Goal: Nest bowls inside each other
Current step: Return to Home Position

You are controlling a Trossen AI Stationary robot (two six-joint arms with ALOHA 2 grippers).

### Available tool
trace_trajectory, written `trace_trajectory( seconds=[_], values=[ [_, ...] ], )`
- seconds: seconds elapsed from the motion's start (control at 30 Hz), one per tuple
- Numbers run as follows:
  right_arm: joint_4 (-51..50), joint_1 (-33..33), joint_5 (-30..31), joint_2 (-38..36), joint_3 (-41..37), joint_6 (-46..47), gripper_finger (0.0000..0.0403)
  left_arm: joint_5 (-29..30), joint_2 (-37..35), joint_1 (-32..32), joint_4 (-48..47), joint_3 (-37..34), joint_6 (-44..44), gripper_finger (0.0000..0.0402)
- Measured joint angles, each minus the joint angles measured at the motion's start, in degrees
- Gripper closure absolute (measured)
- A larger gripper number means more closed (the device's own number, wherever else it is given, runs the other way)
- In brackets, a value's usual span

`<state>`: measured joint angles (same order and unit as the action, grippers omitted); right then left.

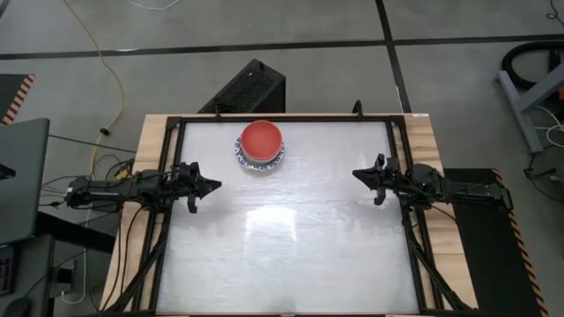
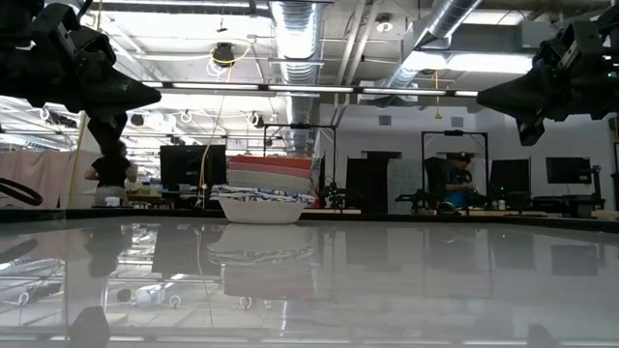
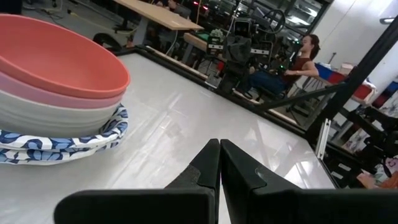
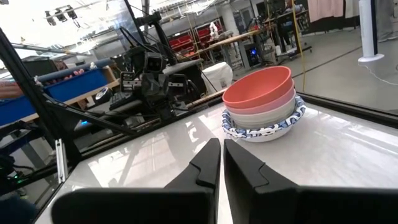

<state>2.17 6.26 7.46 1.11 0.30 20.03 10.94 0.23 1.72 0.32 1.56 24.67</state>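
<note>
The bowls [image 1: 262, 146] stand as one nested stack at the far middle of the table, the red bowl [image 4: 258, 88] on top, a pink one [image 4: 273, 101] and a plain white one under it, blue-patterned rims [image 4: 261, 129] at the bottom. The lowest bowl's base rests on the table. My left gripper [image 1: 216, 185] hovers at the table's left edge, level, shut, holding nothing. My right gripper [image 1: 357, 173] hovers at the right edge, level, slightly open, holding nothing. Both point toward the table's middle, well clear of the stack.
The white tabletop [image 1: 291, 238] has a black frame [image 1: 401, 150] along its edges. A black box [image 1: 247, 88] stands on the floor beyond the far edge. People sit and stand in the room [image 2: 459, 184] behind the table.
</note>
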Motion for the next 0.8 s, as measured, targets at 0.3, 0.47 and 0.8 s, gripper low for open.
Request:
trace_trajectory(
  seconds=[0.3,0.47,0.8],
  values=[
    [0.2,0.0,-0.1,0.1,0.0,-0.1,0.0360,-5.3,0.4,-5.7,1.6,-0.9,-0.1,0.0401],
    [0.2,0.0,-0.2,0.1,0.0,-0.1,0.0360,-4.7,0.8,-5.2,1.7,-0.9,0.0,0.0402],
    [0.2,0.0,-0.2,0.1,0.0,-0.1,0.0360,-4.6,0.8,-4.6,1.7,-0.9,0.0,0.0401]
  ],
)
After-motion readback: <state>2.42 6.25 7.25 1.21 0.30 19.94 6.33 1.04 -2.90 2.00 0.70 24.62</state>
